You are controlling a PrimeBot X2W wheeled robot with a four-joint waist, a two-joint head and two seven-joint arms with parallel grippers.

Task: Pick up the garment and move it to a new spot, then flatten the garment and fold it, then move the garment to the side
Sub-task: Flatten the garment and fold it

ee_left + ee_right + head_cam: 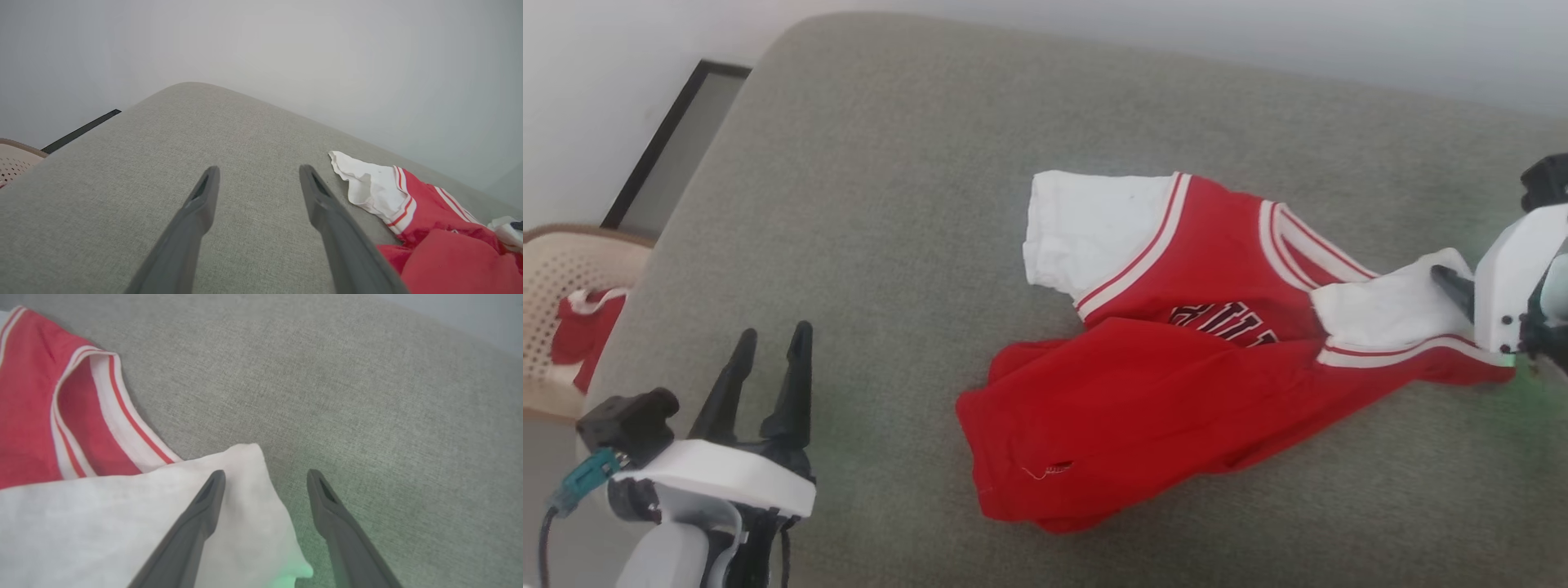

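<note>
- Grey-green cushion carries the action, with a beige basket just off its left edge.
- Front-left corner: left gripper, fingers spread above bare fabric.
- Right of centre: the garment, crumpled.
- Right edge: right gripper, spread wide, one finger over the white sleeve, possibly touching.

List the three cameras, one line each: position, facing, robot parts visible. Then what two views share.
Head view: on the head, looking down at the red-and-white jersey T-shirt on a grey cushion; left gripper lower left, right gripper at the right edge.
Left wrist view: on the left wrist, looking along its open fingers across the cushion.
Right wrist view: on the right wrist; one finger over the white sleeve, the other over cushion.
Shared: both wrist views show the T-shirt.
</note>
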